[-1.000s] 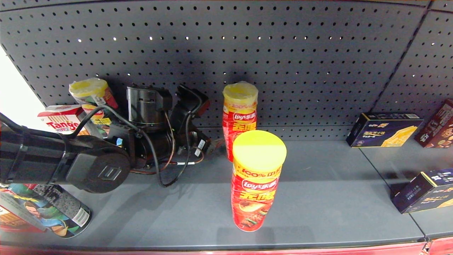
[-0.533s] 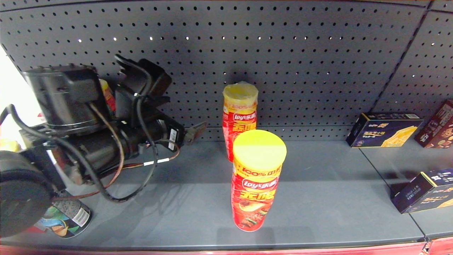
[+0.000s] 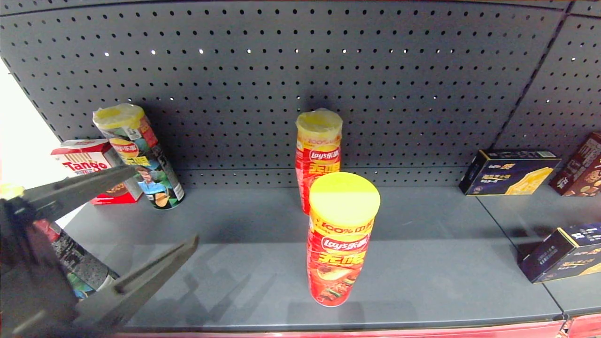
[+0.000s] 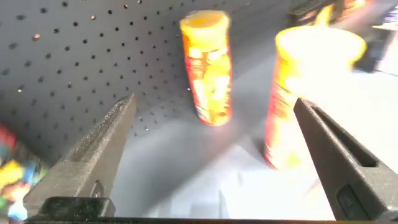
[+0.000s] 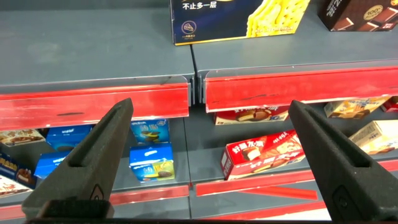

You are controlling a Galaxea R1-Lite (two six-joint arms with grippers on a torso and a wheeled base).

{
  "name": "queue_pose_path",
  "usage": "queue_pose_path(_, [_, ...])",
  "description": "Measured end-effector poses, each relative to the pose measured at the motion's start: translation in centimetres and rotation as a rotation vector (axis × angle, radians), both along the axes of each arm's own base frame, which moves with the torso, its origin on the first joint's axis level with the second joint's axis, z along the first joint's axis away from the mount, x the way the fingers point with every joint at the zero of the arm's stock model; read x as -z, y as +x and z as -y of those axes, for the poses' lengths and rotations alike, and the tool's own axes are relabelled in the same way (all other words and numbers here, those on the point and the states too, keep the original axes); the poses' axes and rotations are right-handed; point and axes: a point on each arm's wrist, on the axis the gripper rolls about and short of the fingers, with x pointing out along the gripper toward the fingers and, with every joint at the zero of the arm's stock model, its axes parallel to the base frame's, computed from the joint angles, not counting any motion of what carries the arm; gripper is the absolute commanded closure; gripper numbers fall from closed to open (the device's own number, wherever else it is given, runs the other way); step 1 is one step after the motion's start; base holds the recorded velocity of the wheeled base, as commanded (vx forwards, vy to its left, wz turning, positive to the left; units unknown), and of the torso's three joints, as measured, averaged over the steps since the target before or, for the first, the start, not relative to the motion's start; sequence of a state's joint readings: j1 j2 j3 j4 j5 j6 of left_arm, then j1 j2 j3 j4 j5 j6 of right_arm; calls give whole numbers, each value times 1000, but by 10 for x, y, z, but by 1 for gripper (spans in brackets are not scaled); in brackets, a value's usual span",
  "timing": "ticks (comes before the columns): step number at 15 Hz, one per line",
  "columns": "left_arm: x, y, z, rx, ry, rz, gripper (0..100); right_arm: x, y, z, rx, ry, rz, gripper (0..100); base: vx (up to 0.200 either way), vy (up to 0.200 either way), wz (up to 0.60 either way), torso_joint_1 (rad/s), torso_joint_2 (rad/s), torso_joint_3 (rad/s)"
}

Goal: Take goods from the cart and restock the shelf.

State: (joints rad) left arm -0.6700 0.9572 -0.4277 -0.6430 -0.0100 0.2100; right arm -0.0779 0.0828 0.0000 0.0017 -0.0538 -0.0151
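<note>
The front chip can (image 3: pixel 340 239) and the back chip can (image 3: pixel 318 155) are red with yellow bands and yellow lids. The shelf (image 3: pixel 446 263) is grey; its pegboard (image 3: pixel 375 70) is darker grey, dotted with holes. The left box (image 3: pixel 89 164) is red and white, the flat box (image 3: pixel 509 171) navy and yellow.

The left pincer (image 3: pixel 164 204) runs off the head view's lower left corner and covers most of a dark printed can (image 3: pixel 75 256) behind it. The front red chip tube with yellow lid (image 3: pixel 340 239) hides part of the base of the rear matching tube (image 3: pixel 318 150). The right edge cuts off a dark red box (image 3: pixel 584 164) and a navy box (image 3: pixel 563 253). In the left wrist view both tubes are smeared.
</note>
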Motion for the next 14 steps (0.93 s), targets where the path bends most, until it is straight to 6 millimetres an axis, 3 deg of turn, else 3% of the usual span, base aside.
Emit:
queue_pose_path(3, [31, -41, -35, -8, -11, -1, 0, 0, 0, 0, 0, 0, 0, 0, 0, 0, 0, 0, 0, 0])
queue_pose_path(6, [72, -68, -58, -67, -12, -14, 0, 0, 0, 0, 1, 0, 0, 0, 0, 0, 0, 0, 0, 0])
queue_pose_path(11, [137, -101, -67, -226, 20, -160, 0, 0, 0, 0, 0, 0, 0, 0, 0, 0, 0, 0, 0, 0])
queue_pose_path(14, [149, -108, -67, -267, 22, -171, 0, 0, 0, 0, 0, 0, 0, 0, 0, 0, 0, 0, 0, 0])
